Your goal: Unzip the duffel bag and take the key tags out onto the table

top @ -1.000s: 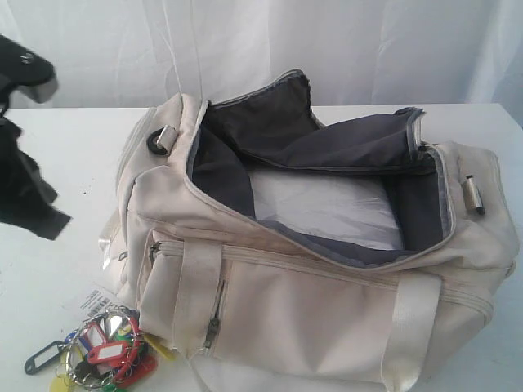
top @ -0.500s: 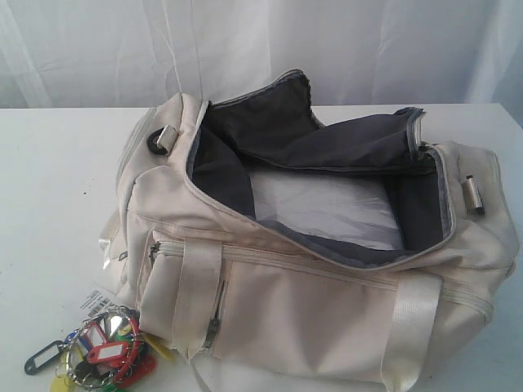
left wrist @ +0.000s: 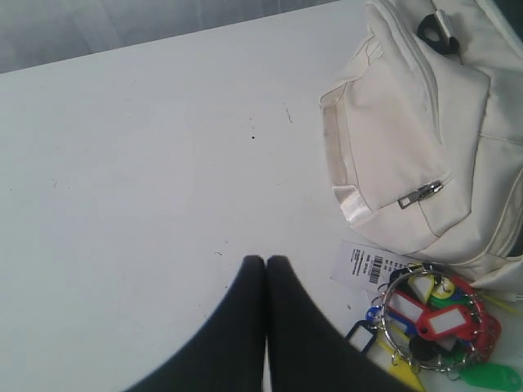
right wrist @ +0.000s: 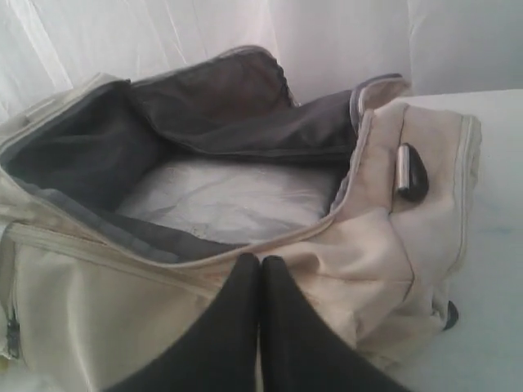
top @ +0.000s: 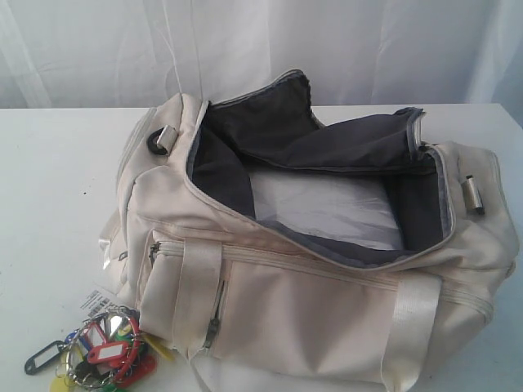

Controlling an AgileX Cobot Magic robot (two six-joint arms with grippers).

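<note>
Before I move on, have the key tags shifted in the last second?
No. The key tags sit in the same spot on the table, by the front left corner of the duffel bag.

Beside bag [top: 327,314] — key tags [top: 106,355], perhaps touching.

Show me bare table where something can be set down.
Free: the broad stretch of table left of the duffel bag, up to the far edge. Crowded: the near-left corner, where the key tags and a barcode label lie beside the bag.
</note>
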